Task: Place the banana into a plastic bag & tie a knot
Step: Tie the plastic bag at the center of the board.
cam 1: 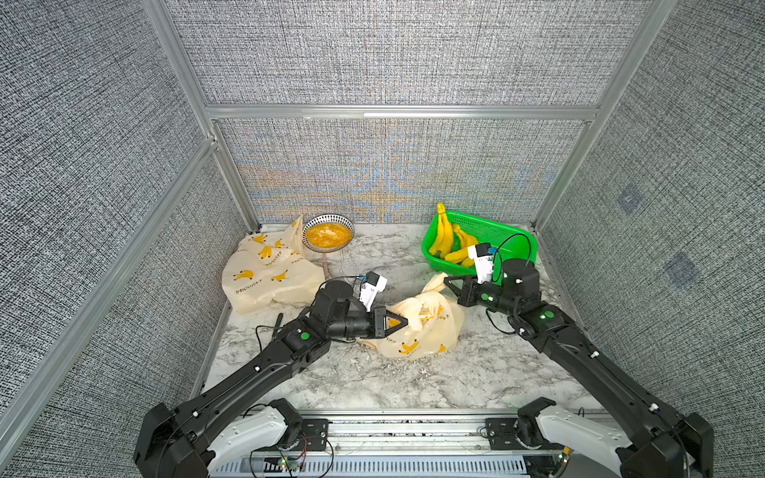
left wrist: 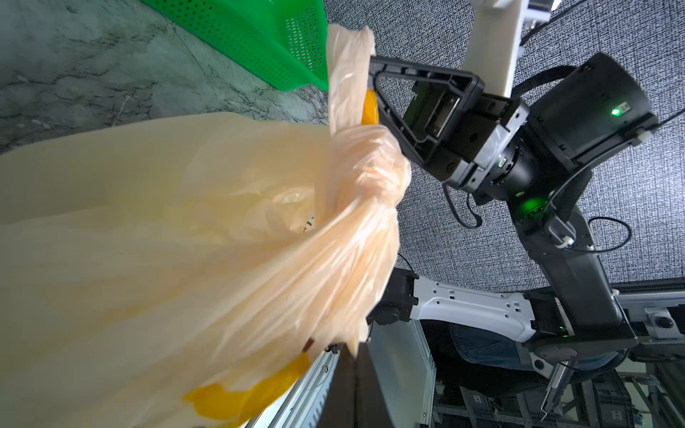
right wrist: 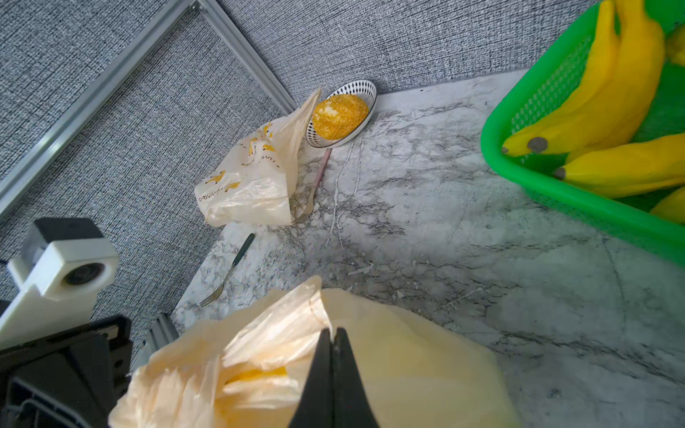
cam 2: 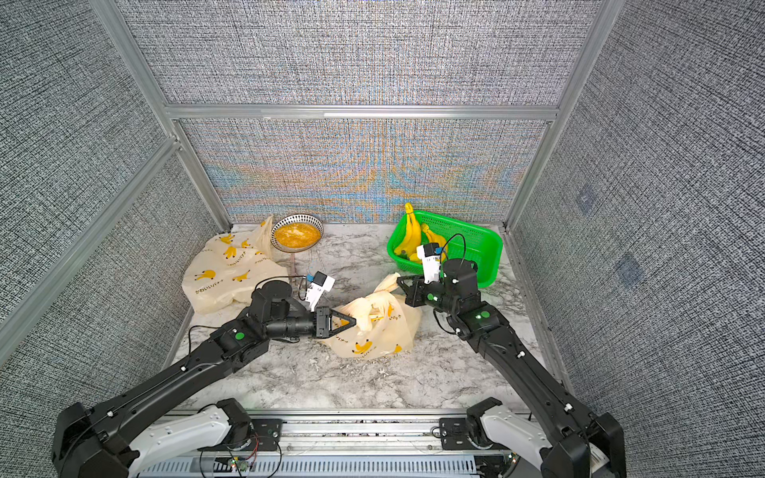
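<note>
Bags (cam 1: 430, 331) number two, forks (right wrist: 226, 274) two, bowl (right wrist: 357, 89) one, basket (cam 1: 496, 236) one.

We count two bags: a near bag (cam 1: 418, 331) and a far bag (cam 1: 269, 273). We see one bowl (cam 1: 329, 216), one green basket (cam 1: 488, 231) with at least four bananas (cam 1: 443, 238), two forks, a pink fork (right wrist: 320, 174) and a dark fork (right wrist: 237, 259), and two grippers, the left gripper (cam 1: 407, 322) and the right gripper (cam 1: 447, 281).

Bright overhead light, faint shadows on the white marble-patterned table (cam 1: 372, 372), rainbow moiré rippled over the grey woven back wall (cam 1: 393, 174), edges bowed, cream translucent plastic bag (left wrist: 148, 259) was blurred at the left wrist
</note>
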Tool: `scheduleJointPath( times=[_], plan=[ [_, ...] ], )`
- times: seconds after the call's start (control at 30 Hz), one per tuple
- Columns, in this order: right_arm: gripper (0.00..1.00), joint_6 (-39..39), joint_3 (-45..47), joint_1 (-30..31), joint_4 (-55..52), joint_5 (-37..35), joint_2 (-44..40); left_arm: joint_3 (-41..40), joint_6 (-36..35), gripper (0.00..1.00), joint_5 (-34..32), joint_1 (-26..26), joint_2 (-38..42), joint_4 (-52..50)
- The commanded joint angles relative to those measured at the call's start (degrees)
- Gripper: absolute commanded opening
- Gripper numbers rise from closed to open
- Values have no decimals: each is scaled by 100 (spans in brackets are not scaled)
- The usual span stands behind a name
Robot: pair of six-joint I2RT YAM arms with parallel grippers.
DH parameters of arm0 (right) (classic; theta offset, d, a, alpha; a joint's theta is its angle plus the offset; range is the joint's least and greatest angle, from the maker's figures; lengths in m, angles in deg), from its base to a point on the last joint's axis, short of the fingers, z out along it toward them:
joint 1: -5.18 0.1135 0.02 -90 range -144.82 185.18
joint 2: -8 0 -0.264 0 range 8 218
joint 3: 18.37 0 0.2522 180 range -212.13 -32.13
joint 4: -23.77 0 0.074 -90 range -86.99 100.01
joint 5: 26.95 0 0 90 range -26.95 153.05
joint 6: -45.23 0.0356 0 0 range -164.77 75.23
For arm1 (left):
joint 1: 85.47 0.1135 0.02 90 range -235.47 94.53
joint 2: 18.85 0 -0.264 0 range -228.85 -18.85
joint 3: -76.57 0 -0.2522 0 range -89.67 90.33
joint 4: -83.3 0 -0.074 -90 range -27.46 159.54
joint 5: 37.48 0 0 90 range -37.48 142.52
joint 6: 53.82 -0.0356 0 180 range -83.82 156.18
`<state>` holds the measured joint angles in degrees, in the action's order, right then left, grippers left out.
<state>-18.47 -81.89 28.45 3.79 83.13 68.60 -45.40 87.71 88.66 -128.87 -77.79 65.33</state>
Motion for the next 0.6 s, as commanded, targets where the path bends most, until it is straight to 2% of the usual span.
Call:
scheduleJointPath(
  times=[0.0,0.27,0.57],
  plan=[
    [0,85,-123,-7,-52,-837,13,-22,25,0,144,-2,104,12],
    [0,50,-516,-230,-415,-1492,98,19,-172,0,18,6,298,-379],
    [0,59,-619,-793,-486,-1437,-29,-161,-447,0,-89,220,521,-872]
  ],
)
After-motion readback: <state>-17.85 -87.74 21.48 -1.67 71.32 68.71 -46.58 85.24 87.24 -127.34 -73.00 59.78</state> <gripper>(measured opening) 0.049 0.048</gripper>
